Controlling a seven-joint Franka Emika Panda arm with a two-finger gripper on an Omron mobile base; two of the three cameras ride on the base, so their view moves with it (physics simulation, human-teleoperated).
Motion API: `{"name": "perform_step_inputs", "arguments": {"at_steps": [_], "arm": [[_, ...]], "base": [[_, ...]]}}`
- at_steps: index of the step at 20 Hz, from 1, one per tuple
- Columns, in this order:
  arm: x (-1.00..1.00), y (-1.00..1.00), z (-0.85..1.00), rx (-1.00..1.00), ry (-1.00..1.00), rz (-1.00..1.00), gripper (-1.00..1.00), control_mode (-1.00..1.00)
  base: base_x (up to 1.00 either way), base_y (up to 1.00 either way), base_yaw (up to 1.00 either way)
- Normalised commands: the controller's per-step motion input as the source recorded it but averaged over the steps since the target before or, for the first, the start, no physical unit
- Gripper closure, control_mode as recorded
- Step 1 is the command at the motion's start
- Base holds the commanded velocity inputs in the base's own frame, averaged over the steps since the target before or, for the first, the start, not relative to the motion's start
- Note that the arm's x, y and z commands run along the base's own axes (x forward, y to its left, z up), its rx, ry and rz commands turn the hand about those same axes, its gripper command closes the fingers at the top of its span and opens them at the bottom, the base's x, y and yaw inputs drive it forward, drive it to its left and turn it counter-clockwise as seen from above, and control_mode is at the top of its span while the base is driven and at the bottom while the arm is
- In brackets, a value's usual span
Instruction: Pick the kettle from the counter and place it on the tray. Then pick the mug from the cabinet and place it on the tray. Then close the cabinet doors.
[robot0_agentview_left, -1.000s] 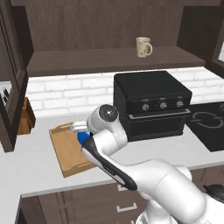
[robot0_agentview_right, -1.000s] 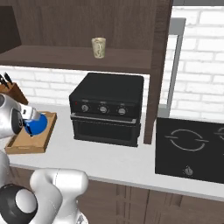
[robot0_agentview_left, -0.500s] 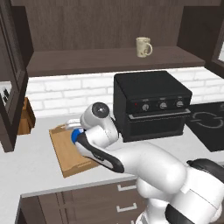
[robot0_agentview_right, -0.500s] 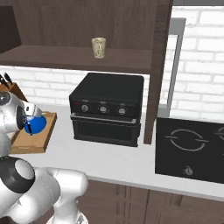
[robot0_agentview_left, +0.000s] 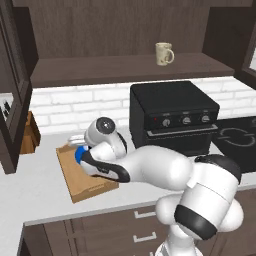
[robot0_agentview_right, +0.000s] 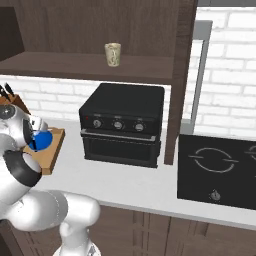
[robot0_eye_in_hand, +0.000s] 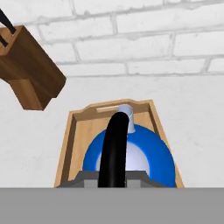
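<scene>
One step is nearly done: the gripper (robot0_eye_in_hand: 114, 178) pinches the kettle (robot0_eye_in_hand: 131, 153) seemingly just above the tray (robot0_eye_in_hand: 74, 144); mug (robot0_agentview_left: 163, 53) and doors remain.

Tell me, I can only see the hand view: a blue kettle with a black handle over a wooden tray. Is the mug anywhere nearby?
Observer: Not near it. The mug stands on the cabinet shelf, high above the black oven.
Operator: Are the cabinet doors shut?
Observer: No, they stand open; one glass door hangs at the left in the left base view.
Operator: Where does the tray sit in the room?
Observer: The tray lies on the counter left of the oven, with the kettle over it. The gripper is closed on the kettle's handle.
</scene>
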Motion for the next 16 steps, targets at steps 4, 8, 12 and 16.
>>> {"name": "perform_step_inputs", "arguments": {"at_steps": [4, 8, 12, 16], "arm": [[0.31, 0.15, -0.07, 0.0, 0.0, 0.0, 1.0, -1.0], [0.31, 0.12, -0.13, 0.0, -0.01, 0.0, 1.0, -1.0], [0.29, 0.08, -0.14, 0.0, 0.0, 0.0, 1.0, -1.0], [0.17, 0.1, -0.25, 0.0, 0.0, 0.0, 1.0, -1.0]], "base": [[0.0, 0.0, 0.0], [0.0, 0.0, 0.0], [0.0, 0.0, 0.0], [0.0, 0.0, 0.0]]}}
